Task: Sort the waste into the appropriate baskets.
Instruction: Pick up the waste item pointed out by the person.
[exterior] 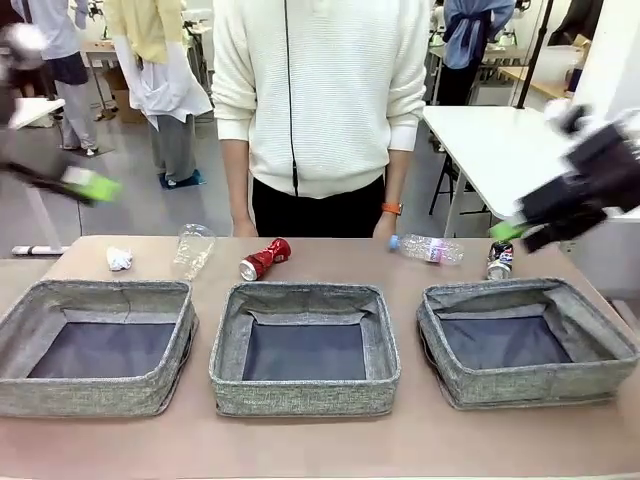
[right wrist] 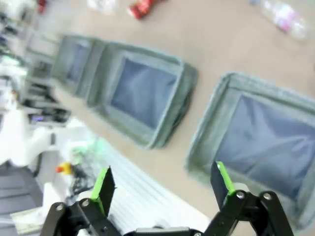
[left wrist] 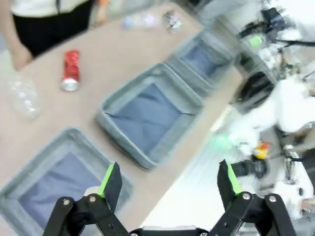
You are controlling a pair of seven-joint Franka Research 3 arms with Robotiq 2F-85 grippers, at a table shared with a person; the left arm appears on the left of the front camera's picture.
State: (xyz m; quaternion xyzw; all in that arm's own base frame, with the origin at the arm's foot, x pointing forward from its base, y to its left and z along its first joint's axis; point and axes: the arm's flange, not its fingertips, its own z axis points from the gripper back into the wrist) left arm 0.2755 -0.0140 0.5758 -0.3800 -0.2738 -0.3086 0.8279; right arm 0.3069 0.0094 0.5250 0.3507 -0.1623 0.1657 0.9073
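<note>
Three grey woven baskets stand in a row: left, middle, right. Behind them lies the waste: a white paper wad, a clear plastic cup, a red soda can, a clear bottle with a blue cap, and a dark crushed can. My left gripper hangs blurred above the table's far left, open and empty. My right gripper hovers well above the table's right side, also open and empty.
A person in a white sweater stands at the far edge, hands resting near the cup and the bottle. A strip of bare table runs in front of the baskets. A white table stands at the back right.
</note>
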